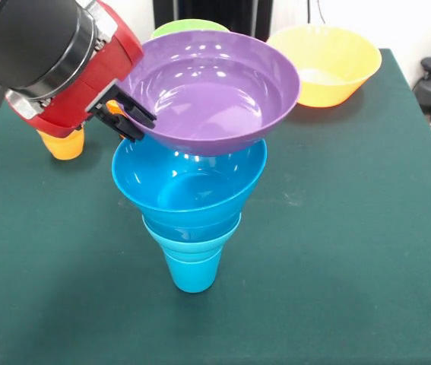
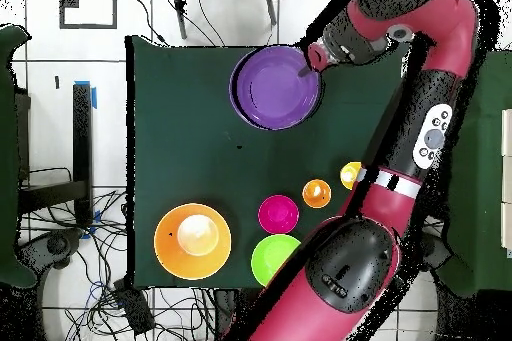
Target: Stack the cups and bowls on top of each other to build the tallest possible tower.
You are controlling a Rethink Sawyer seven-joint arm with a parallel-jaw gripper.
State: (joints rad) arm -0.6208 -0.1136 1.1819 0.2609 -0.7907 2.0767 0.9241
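Observation:
The tower stands mid-table: a blue cup (image 1: 192, 272) at the base, a small blue bowl (image 1: 192, 232) in it, and a wider blue bowl (image 1: 188, 186) above. A purple bowl (image 1: 211, 87) (image 2: 277, 87) is held above the tower, tilted, not yet resting on it. My gripper (image 1: 128, 115) (image 2: 310, 65) is shut on the purple bowl's left rim in the front view, with black fingers (image 1: 141, 114) over the edge. The yellow-orange bowl (image 1: 325, 61) (image 2: 192, 240) sits apart at a table corner.
An orange cup (image 1: 64, 144) (image 2: 316, 193) stands behind my arm. A yellow cup (image 2: 351, 174), a pink bowl (image 2: 278, 214) and a green bowl (image 1: 188, 26) (image 2: 274, 257) sit near the robot's side of the green table (image 1: 352, 228).

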